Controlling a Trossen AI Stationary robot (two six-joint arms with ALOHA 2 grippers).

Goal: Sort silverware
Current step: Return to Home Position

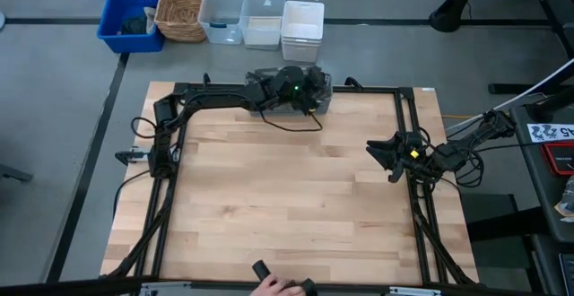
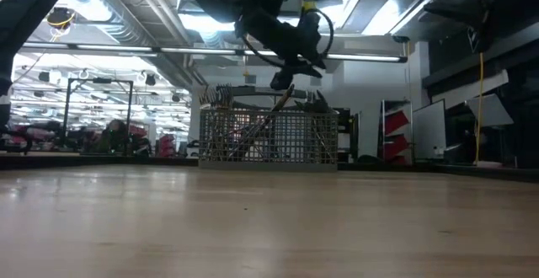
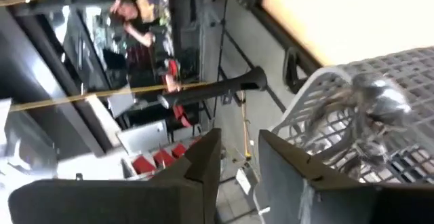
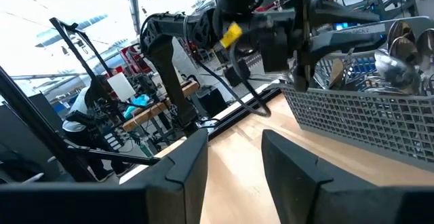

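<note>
Silverware [image 4: 397,54]: bright mirror silver, below the left gripper [image 3: 239,137] (black fingers, a green light [image 1: 296,87] just behind them). Basket [image 2: 269,139] around it: grey, square wire-mesh grid. Table [image 1: 287,197] between the left gripper and the right gripper [image 4: 234,137]: pale blond wood, plank-striped. Right gripper: black, with a yellow tag [image 1: 414,152] behind it. Beyond the left gripper: blue bin [image 1: 126,13], tan woven wicker hamper [image 1: 179,9], white tub [image 1: 302,27].

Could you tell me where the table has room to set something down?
The table's middle is bare, between the mesh basket at the far edge, the right arm at the right rail and a person's hand at the near edge. Crowded: the basket of silverware, left arm above it, jaws open.
</note>
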